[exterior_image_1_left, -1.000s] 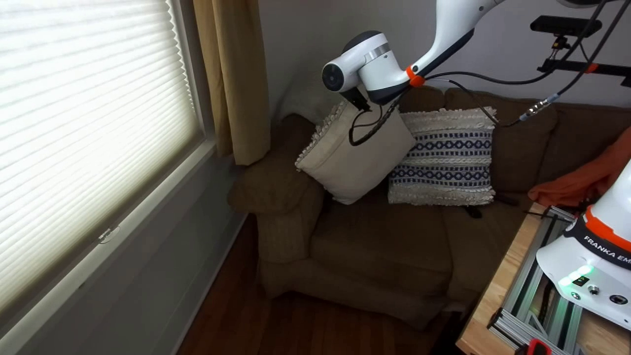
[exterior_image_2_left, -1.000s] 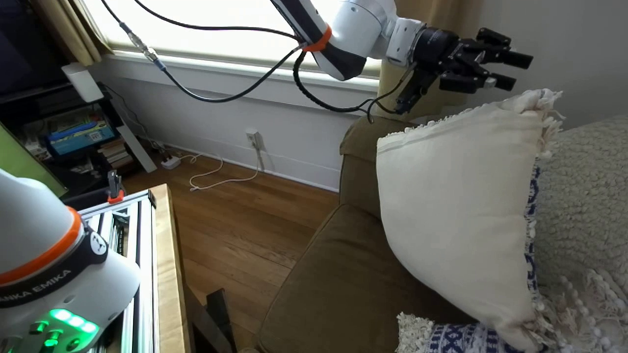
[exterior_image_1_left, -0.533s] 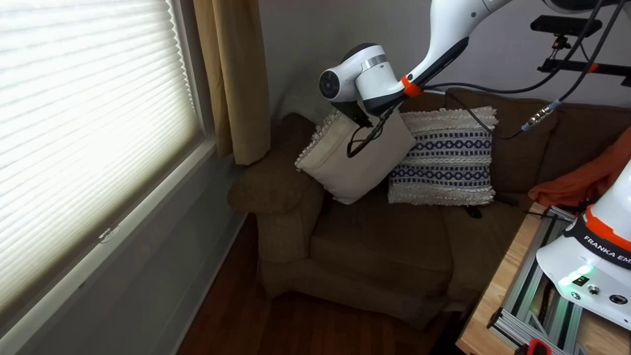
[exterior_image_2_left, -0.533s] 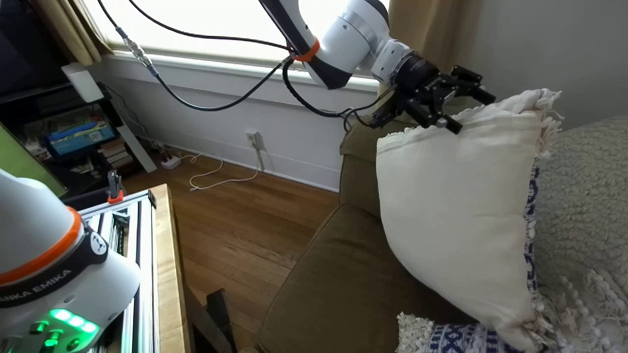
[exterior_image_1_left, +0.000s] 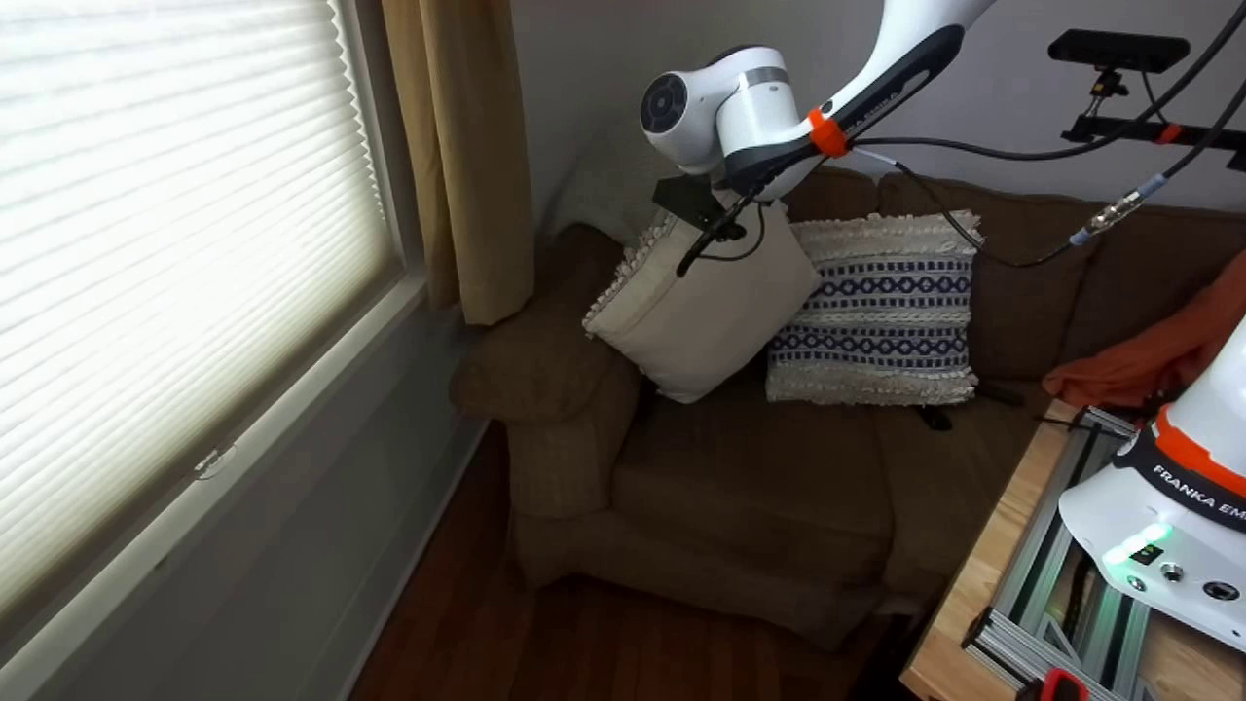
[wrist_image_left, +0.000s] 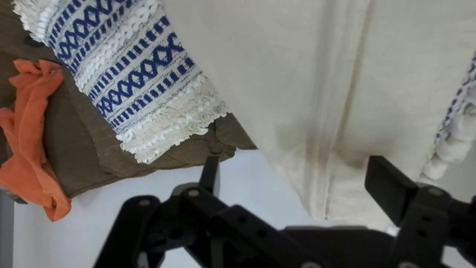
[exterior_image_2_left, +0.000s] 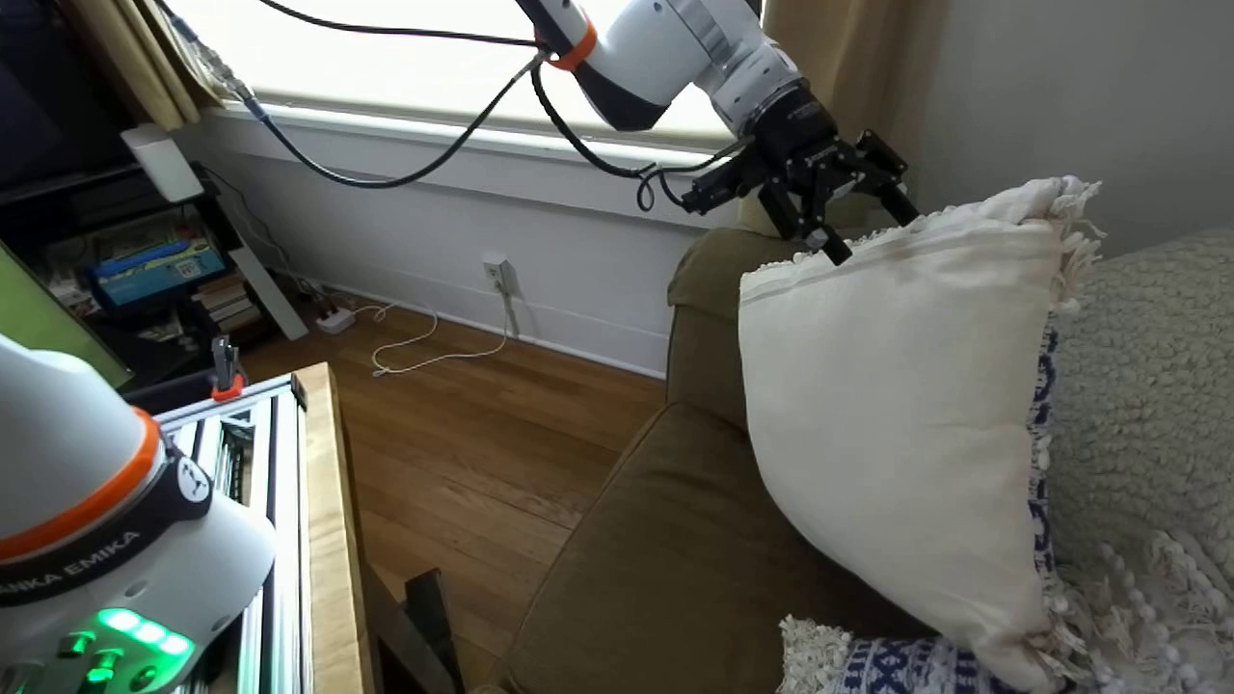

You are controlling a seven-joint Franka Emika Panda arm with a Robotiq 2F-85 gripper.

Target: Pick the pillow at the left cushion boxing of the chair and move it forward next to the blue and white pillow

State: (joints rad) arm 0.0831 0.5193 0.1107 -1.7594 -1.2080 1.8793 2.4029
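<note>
The cream pillow (exterior_image_1_left: 701,321) with a fringed edge leans tilted at the left arm of the brown chair (exterior_image_1_left: 740,497); it also shows in an exterior view (exterior_image_2_left: 897,424). The blue and white pillow (exterior_image_1_left: 886,312) stands beside it against the backrest, and it shows in the wrist view (wrist_image_left: 130,74). My gripper (exterior_image_2_left: 872,233) is open and empty, pointing down at the cream pillow's upper edge. In the wrist view a corner of the cream pillow (wrist_image_left: 282,82) reaches between the open fingers (wrist_image_left: 293,163). I cannot tell whether a finger touches it.
A pale fleecy cover (exterior_image_2_left: 1147,405) lies behind the pillows. A tan curtain (exterior_image_1_left: 477,175) and the window wall stand beside the chair arm. An orange cloth (exterior_image_1_left: 1158,341) lies further along the chair. The robot base stands on a wooden table (exterior_image_1_left: 973,584).
My gripper first dropped and tilted downward towards the cream pillow, then drew back towards the window side and tilted further down. It opened wider. The pillows have not visibly moved.
</note>
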